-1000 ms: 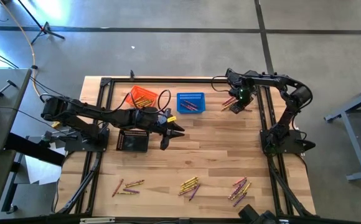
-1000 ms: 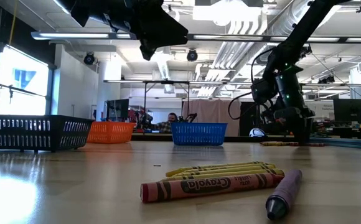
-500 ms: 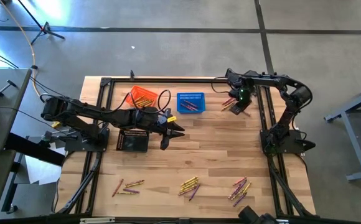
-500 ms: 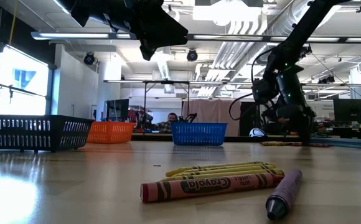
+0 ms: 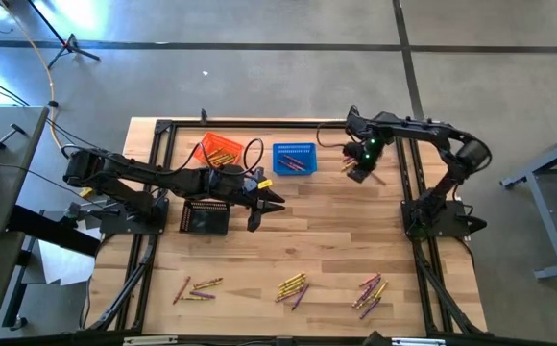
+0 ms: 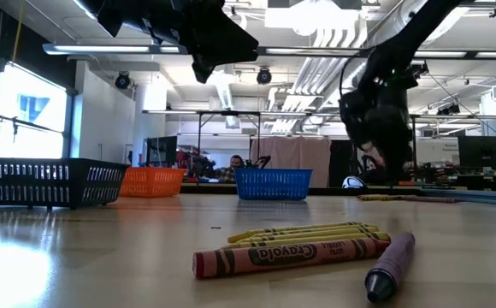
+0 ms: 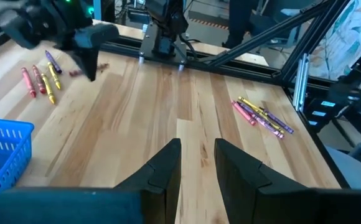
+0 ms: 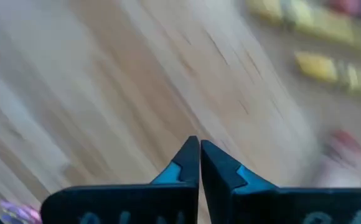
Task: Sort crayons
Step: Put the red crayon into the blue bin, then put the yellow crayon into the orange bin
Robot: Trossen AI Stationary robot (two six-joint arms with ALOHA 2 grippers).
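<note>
now the right gripper (image 5: 357, 174), fingers pressed together on nothing, hangs just beside the blue basket (image 5: 294, 160); crayons (image 7: 40, 78) lie near it. left gripper (image 5: 267, 203) parted.

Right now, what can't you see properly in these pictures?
- Right gripper: the fingertips meet, but blur in the right wrist view hides whether they pinch a crayon.
- Blue basket: the crayons inside are too small in the high view to count.
- Black basket: in the low view its wall hides what is inside.
</note>
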